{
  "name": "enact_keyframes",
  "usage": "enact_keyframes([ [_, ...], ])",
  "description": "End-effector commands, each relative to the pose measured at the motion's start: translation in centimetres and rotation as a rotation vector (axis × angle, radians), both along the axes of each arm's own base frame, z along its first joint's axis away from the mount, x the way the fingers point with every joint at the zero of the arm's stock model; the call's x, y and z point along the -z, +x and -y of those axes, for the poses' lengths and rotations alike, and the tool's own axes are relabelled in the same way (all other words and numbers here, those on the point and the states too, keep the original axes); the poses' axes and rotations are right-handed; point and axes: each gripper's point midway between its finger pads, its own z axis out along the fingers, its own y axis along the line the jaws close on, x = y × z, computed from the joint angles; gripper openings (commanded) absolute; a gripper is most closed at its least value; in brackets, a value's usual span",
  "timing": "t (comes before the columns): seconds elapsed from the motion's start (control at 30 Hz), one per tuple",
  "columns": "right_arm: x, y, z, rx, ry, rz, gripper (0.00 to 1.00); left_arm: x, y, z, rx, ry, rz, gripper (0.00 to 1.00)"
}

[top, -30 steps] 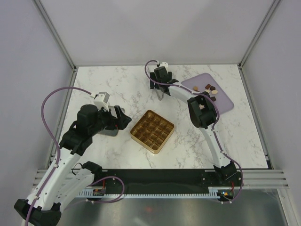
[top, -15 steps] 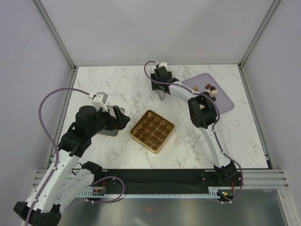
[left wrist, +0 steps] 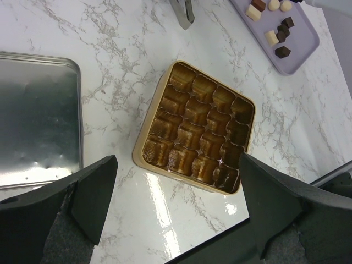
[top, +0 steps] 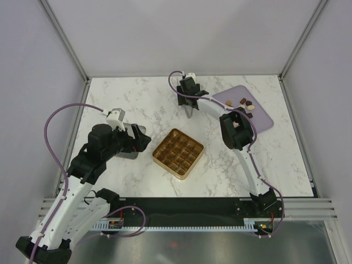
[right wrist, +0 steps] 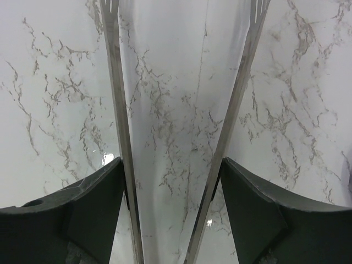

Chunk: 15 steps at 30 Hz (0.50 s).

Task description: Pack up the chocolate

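Note:
Several chocolate pieces (top: 246,104), dark brown, tan and cream-white, lie on a lilac tray (top: 263,119) at the back right; they also show in the left wrist view (left wrist: 276,28). The gold gridded tray (top: 177,153) sits mid-table with its cells empty, and fills the middle of the left wrist view (left wrist: 195,137). My left gripper (top: 144,140) is open and empty, just left of the gold tray. My right gripper (top: 188,98) holds metal tongs (top: 189,111), between the two trays. In the right wrist view the tongs' two arms (right wrist: 118,110) stand apart over bare marble, with nothing between them.
A silver tin (top: 130,146), open side up, lies under my left arm, left of the gold tray; it shows in the left wrist view (left wrist: 38,110). The table's black front edge (left wrist: 286,198) runs close to the gold tray's near corner.
My left gripper has drawn back slightly to the left. The right gripper with the tongs has barely shifted. Nothing was picked up or let go.

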Motion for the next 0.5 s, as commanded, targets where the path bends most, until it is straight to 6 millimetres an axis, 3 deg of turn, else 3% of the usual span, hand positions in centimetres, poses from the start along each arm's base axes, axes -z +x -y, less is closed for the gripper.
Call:
enact_keyframes([
  [0.0, -1.3, -0.3, 0.3, -0.028, -0.022, -0.008, 0.76, -0.4, 0.1, -0.3, 0.004, 0.025, 0.035, 1.0],
  [0.13, -6.2, -0.5, 0.7, -0.068, -0.021, 0.04, 0.73, -0.3, 0.1, -0.4, 0.0, 0.027, 0.036, 1.0],
  [0.17, -8.4, -0.9, 0.9, -0.074, -0.014, 0.056, 0.72, -0.4, 0.1, -0.5, -0.007, 0.03, 0.042, 1.0],
  [0.23, -10.3, -1.5, 1.2, -0.092, -0.014, 0.065, 0.71, -0.3, 0.1, -0.6, -0.008, 0.033, 0.044, 1.0],
  [0.27, -12.4, -2.1, 1.5, -0.101, -0.007, 0.079, 0.71, -0.4, 0.1, -0.6, -0.01, 0.033, 0.044, 1.0],
  [0.37, -14.4, -4.4, 1.8, -0.143, 0.006, 0.05, 0.7, -0.6, 0.2, -0.6, -0.007, 0.035, 0.048, 1.0],
  [0.47, -14.9, -7.3, 2.5, -0.15, 0.02, -0.019, 0.68, -1.0, 0.1, -0.5, 0.018, 0.047, 0.065, 1.0],
])
